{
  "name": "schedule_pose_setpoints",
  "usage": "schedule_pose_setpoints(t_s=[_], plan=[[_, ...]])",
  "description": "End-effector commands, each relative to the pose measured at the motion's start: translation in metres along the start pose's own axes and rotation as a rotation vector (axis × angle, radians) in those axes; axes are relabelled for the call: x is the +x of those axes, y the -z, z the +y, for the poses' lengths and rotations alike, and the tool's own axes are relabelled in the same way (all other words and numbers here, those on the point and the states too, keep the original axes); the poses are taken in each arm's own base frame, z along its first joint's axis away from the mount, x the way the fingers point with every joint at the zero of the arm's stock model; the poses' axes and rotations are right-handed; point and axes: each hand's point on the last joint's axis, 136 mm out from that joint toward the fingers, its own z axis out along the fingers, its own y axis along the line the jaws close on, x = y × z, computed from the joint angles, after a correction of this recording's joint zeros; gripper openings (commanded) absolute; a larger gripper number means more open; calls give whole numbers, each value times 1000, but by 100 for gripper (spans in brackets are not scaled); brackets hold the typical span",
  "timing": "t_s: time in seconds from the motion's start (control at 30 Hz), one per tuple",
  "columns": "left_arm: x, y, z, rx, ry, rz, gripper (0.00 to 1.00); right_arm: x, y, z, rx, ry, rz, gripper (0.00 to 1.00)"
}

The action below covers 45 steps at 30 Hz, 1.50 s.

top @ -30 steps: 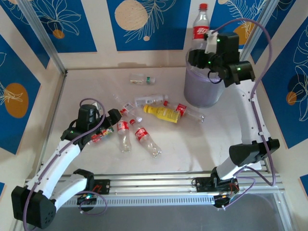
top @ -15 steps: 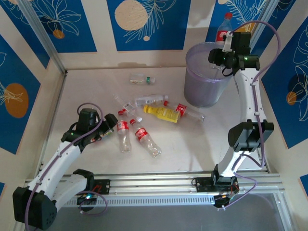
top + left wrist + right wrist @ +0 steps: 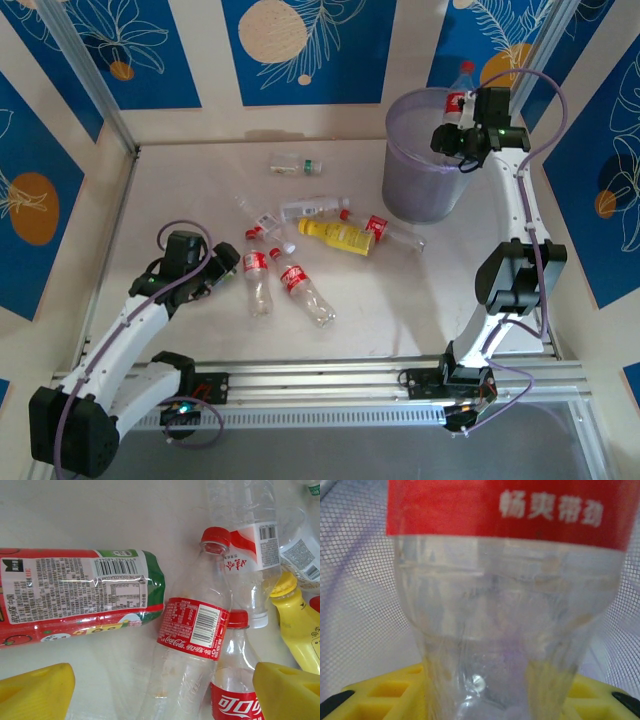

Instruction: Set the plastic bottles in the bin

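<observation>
**Right claw gripping a bottle at the bin, left claw open over the pile**

Top view: the right gripper [image 3: 456, 128] is clamping the upright bottle [image 3: 459, 92] low on its body, red cap up, at the far-right part of the bin's rim. The bin [image 3: 420, 190] is standing in the far right corner of the worktop [image 3: 180, 200]. From up there I can't tell whether the bottle's base is inside the rim.

The right wrist view is filling that in. It is showing the bin's meshed wall behind the bottle on both sides, with yellow fingers [image 3: 385, 692] pressing on the bottle's clear lower body.

The left gripper [image 3: 228, 262] is hanging over the left-centre of the worktop. In the wrist view its jaws are standing wide apart and gripping nothing. A cola bottle [image 3: 192, 630] is lying between them, touching a second one [image 3: 232, 695], with a red-green bottle [image 3: 75, 592] just to the left. That view is resolving barcodes and label print that the top view is blurring.

The top view is giving the layout. The loose bottles are lying mid-worktop, including a yellow bottle [image 3: 338, 235]. A green-cap bottle [image 3: 296, 165] is lying apart, nearer the far edge.
</observation>
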Motion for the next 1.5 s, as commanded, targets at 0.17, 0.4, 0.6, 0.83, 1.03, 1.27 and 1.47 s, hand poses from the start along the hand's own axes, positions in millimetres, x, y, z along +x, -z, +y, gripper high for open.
schedule_pose_setpoints(t_s=[0.17,0.4,0.6,0.83,1.03,1.27,1.47], plan=[[-3,-2,20,-68,52,-34,92,9,-17,-2,-26,-4,23,51],[-6,-3,32,-115,80,-66,94,6,-21,-1,-31,6,25,62],[-9,-6,47,-161,126,-111,96,-2,-16,4,-41,16,10,70],[-8,-8,62,-192,238,-158,98,-25,12,24,-66,76,-37,76],[-15,-13,71,-201,361,-232,100,-40,49,57,-129,137,-85,76],[-23,-28,84,-257,425,-296,100,-31,88,103,-268,183,-88,76],[-43,-34,95,-244,454,-459,100,-3,96,135,-323,236,-49,75]])
